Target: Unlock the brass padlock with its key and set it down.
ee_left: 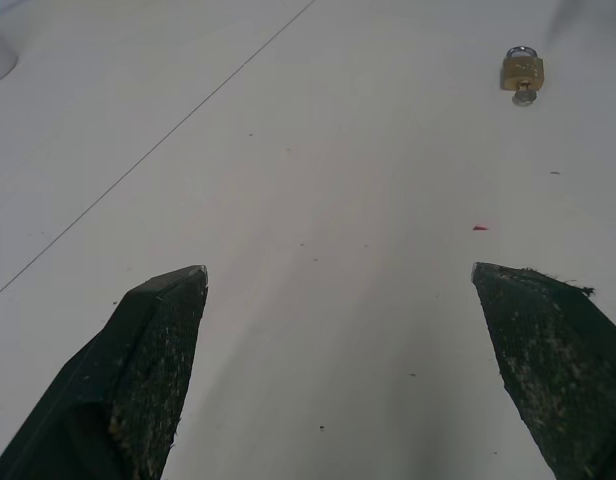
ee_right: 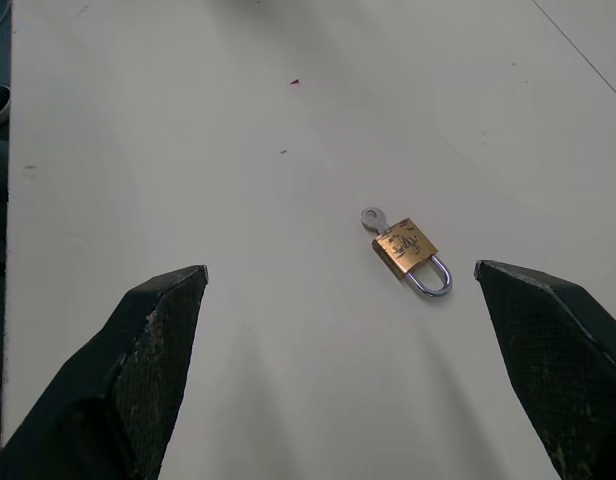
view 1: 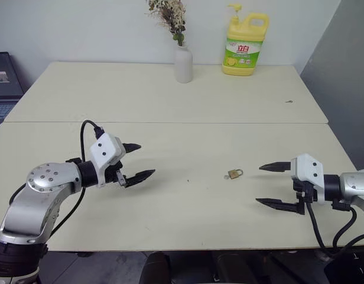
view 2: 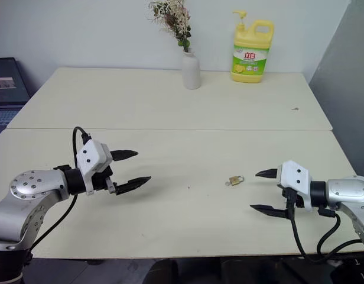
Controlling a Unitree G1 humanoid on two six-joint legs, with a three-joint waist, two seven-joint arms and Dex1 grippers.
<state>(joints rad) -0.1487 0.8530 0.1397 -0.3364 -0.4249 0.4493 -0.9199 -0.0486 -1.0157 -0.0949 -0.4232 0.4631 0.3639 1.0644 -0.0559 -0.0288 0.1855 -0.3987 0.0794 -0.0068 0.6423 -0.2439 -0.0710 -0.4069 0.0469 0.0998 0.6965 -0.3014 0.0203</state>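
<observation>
The brass padlock lies flat on the cream table, a little right of centre, its silvery shackle closed. The right wrist view shows the padlock with a small silver key sticking out of its base. My right gripper hovers just right of the padlock, open and empty, fingers pointing at it. Well to the left of the padlock my left gripper is open and empty too; its wrist view shows the padlock far ahead.
A white vase with dried flowers and a yellow detergent bottle stand at the table's back edge. A seam runs across where two tabletops meet. A laptop sits off the table at far left.
</observation>
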